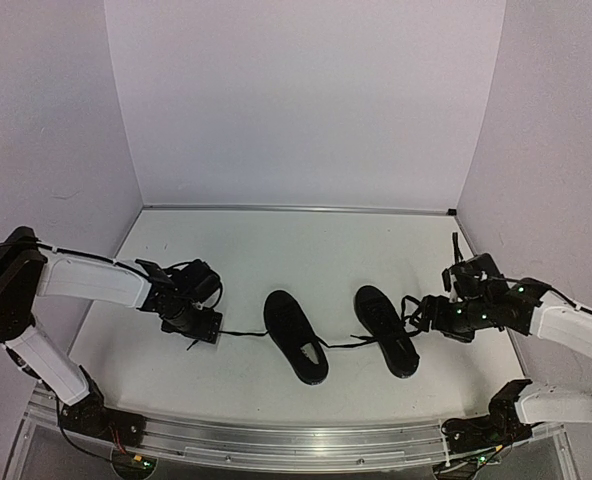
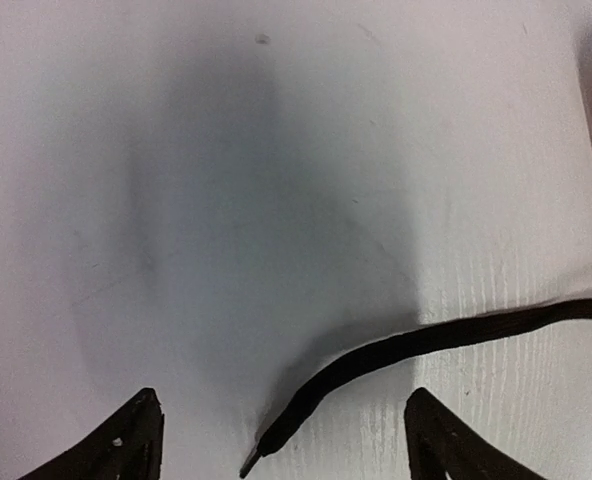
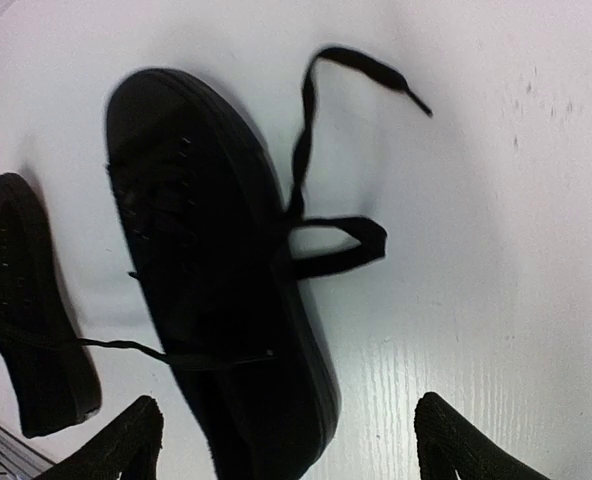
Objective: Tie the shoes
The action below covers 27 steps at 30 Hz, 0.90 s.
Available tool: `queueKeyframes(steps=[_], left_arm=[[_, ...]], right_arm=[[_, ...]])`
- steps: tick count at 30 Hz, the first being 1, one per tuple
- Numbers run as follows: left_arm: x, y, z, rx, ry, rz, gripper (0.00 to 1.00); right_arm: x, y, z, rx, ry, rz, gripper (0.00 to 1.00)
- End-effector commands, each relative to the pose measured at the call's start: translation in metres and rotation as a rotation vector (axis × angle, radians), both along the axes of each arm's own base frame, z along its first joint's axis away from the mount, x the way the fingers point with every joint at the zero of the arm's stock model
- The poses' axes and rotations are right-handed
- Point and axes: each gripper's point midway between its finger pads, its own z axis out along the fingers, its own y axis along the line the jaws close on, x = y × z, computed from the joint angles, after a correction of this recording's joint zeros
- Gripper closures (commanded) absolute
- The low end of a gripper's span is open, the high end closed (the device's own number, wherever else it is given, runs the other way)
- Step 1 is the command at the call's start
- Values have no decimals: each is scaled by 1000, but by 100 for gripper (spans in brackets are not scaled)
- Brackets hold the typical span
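Left pincer (image 2: 282, 392) stands wide open and empty, a lace tip (image 2: 276, 435) lying on the table (image 2: 176, 150) between its jaws; right pincer (image 3: 287, 400) is equally wide, empty, with a black shoe (image 3: 206, 270) just ahead.

A white worktop (image 1: 276, 250) forms the floor of a small booth. Three plain, pale walls close it in, all with a faint lilac tint: a back wall (image 1: 296, 100), a left wall (image 1: 46, 120) and a right wall (image 1: 556, 120). A thin dark seam (image 1: 296, 208) runs where the back wall meets the worktop. Along the near edge lies a shiny metal rail (image 1: 296, 437). The light is soft and even, casting blurred grey shadows (image 2: 226, 250). Close up, the surface shows a fine wood-like grain (image 3: 406, 380) and a few small specks (image 3: 528, 85).
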Motion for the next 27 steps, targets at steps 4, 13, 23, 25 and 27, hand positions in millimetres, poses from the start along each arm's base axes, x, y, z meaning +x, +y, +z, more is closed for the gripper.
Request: queueKeyframes(steps=[4,13,23,25,27], left_arm=[[20,11,77,-121,-198,44,5],[16,-32,76,-268,-159,-142,0],[24,-32,82,-298,-215,-97,0],[28,-25,91,-294,-256,-55,0],[31,-18,98,-288,-299,-35,0]], right_arm=[[19,39,63,112,-173,213,18],[-1,139,22,322,-31,529,27],[-24,220,-21,386,71,699,23],[-28,231,-26,388,82,720,23],[-31,238,-32,393,95,733,23]])
